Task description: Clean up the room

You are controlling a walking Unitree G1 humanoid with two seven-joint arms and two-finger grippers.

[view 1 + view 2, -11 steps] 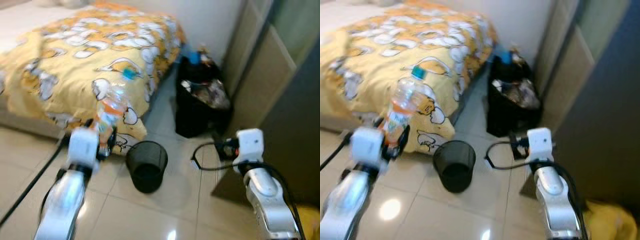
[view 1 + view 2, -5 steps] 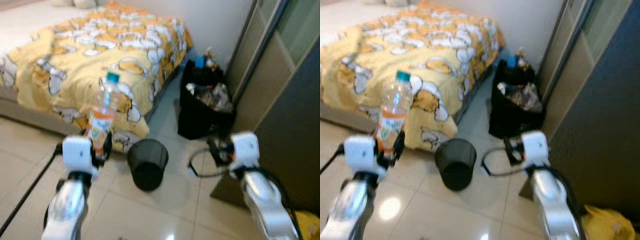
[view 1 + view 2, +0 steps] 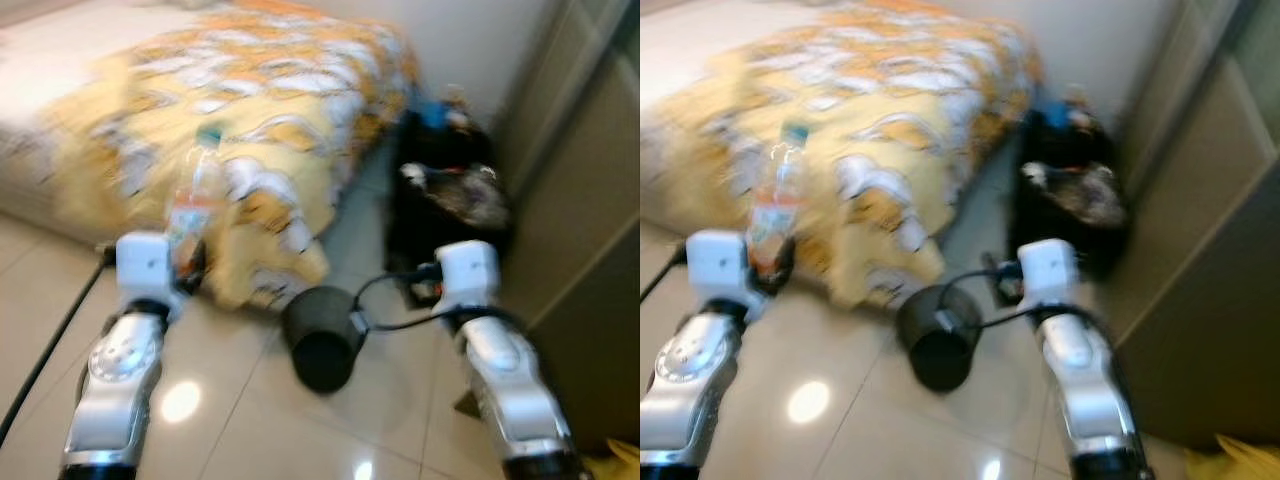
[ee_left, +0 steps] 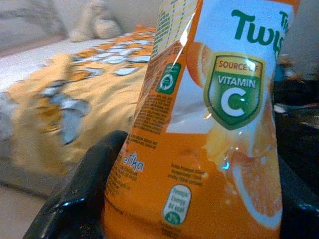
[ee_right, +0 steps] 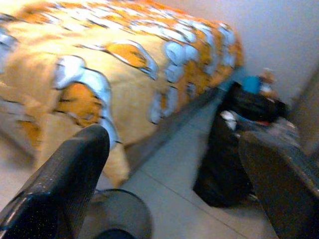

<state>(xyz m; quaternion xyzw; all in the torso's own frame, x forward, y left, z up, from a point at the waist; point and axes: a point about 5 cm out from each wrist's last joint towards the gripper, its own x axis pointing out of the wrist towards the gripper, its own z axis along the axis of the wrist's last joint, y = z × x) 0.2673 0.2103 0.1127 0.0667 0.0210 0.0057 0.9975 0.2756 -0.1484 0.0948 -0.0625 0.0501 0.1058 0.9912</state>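
Left gripper (image 3: 185, 268) is sitting at left of centre in the head views, its black fingers (image 4: 84, 194) closing around the lower body of a plastic bottle (image 3: 196, 200) and holding it upright. Bottle is showing a clear upper body, a teal cap and an orange label; the left wrist view is reading "Vitamin C" on a green shield, with orange slices printed below it.

Right gripper (image 5: 169, 174) is reaching forward at right of centre, fingers (image 5: 65, 174) spread wide apart and holding nothing.

A black mesh wastebasket (image 3: 322, 338) is standing on the floor in the lower middle of the frame, between the two arms; its inside is looking dark, contents not discernible. A black trash bag (image 3: 450, 195) is sitting at upper right, open and stuffed with mixed rubbish, something blue at its top.

The bed with a yellow patterned blanket (image 3: 250, 120) is filling the upper left, the blanket's edge hanging down to the floor just beside the wastebasket. Beige tile floor (image 3: 240, 410) is glaring under a light. A black cable (image 3: 50, 345) is running along lower left. Closet panels (image 3: 580, 200) are lining the right edge. Head views are blurring.
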